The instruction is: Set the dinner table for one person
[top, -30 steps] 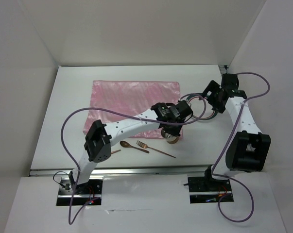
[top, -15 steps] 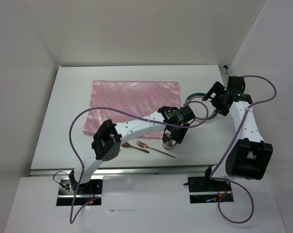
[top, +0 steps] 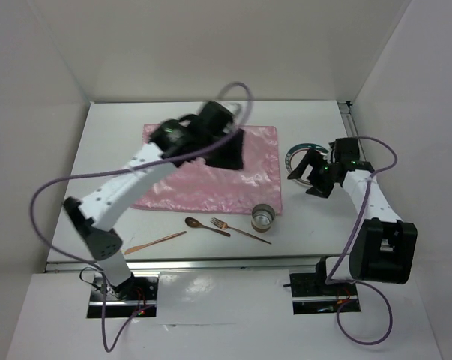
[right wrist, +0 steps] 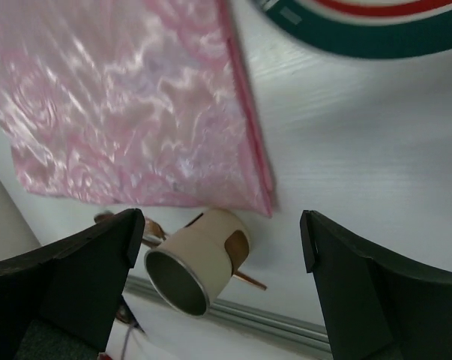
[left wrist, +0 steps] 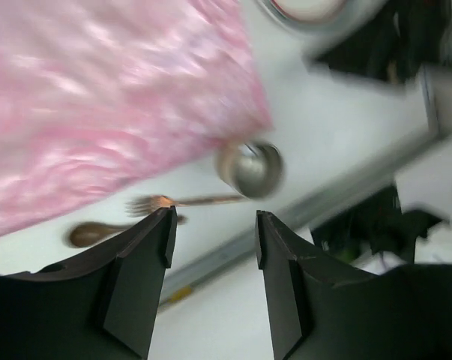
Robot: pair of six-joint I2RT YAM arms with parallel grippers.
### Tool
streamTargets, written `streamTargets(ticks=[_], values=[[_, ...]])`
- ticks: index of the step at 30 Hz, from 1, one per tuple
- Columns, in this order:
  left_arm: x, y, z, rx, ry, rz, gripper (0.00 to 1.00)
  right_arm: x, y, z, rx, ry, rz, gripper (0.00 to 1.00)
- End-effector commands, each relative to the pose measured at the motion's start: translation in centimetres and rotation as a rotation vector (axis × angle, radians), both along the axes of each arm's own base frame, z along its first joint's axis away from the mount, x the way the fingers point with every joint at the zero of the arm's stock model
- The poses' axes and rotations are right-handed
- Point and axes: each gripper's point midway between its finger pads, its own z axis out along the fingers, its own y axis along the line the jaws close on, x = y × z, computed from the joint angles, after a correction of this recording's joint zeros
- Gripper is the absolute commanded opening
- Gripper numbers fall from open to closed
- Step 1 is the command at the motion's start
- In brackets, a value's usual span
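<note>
The left gripper is shown with its fingers parted and nothing between them. In the overhead view it is badly blurred, so its height can only be guessed: it seems to be raised over a shiny pink mat. Below and beyond its fingertips, a metal cup, a copper fork and a spoon are seen just off the mat's edge. All of them are set on the dinner table, the white top beneath both arms.

The right gripper is spread wide and empty above the tabletop. A green-rimmed plate is found just beside it and partly hidden by it from overhead. The mat's corner lies to one side of this gripper. The cup is framed between its fingers in the wrist view but is well apart from them.
</note>
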Motion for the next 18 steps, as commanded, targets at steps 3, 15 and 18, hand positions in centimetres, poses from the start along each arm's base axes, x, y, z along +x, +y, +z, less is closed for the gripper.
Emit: streamTargets(ticks=[3,15,18], values=[[4.6,13.3,0.1,0.037,0.012,0.292,0.63,-2.4,6.3,1.8,-0.027,-0.088,0.198,0.98],[7.8,21.6,-0.2,0.051,0.003,0.457,0.63,-7.3,9.9,-2.7,-0.209,0.067,0.209,0.68],[7.8,22.2,-1.0,0.043,0.02,0.47,0.63,-7.8,9.9,-3.7,-0.22,0.088,0.212,0.55]])
